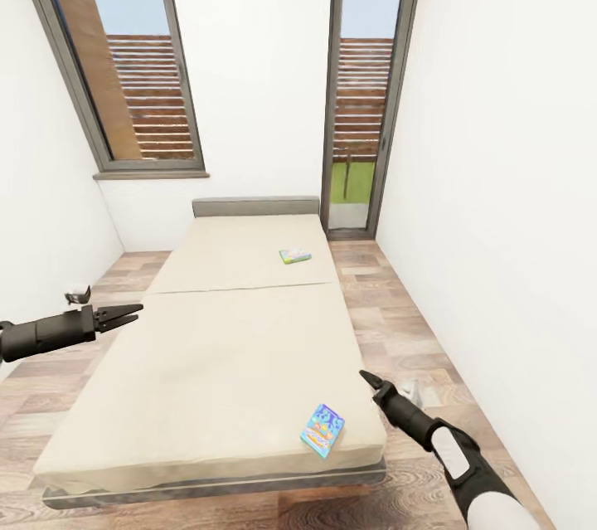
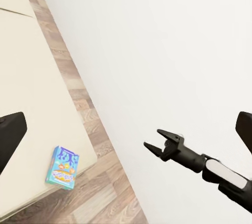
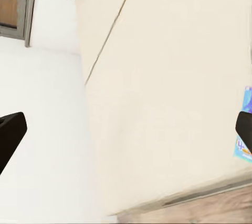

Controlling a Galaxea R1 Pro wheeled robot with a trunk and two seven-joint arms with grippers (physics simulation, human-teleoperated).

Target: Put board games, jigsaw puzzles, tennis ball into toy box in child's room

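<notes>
The beige bed (image 1: pixel 224 347) lies ahead. A bluish board game (image 1: pixel 322 429) rests flat near the bed's front right corner. A second board game (image 1: pixel 295 255), white and green, lies farther back on the right half. My left gripper (image 1: pixel 133 316) hangs open over the bed's left edge, holding nothing. My right gripper (image 1: pixel 369 385) is open and empty beside the bed's right edge, just right of the bluish game. The left wrist view shows the bluish board game (image 2: pixel 63 167) on the bed (image 2: pixel 26 103), with the right gripper (image 2: pixel 152 138) open. The right wrist view catches the game's edge (image 3: pixel 247 98).
A white wall (image 1: pixel 497 223) runs close along the right, leaving a narrow strip of wood floor (image 1: pixel 390 314). A grey headboard (image 1: pixel 255 206) sits against the wall beside a window; a glass door (image 1: pixel 356 140) stands at the far right.
</notes>
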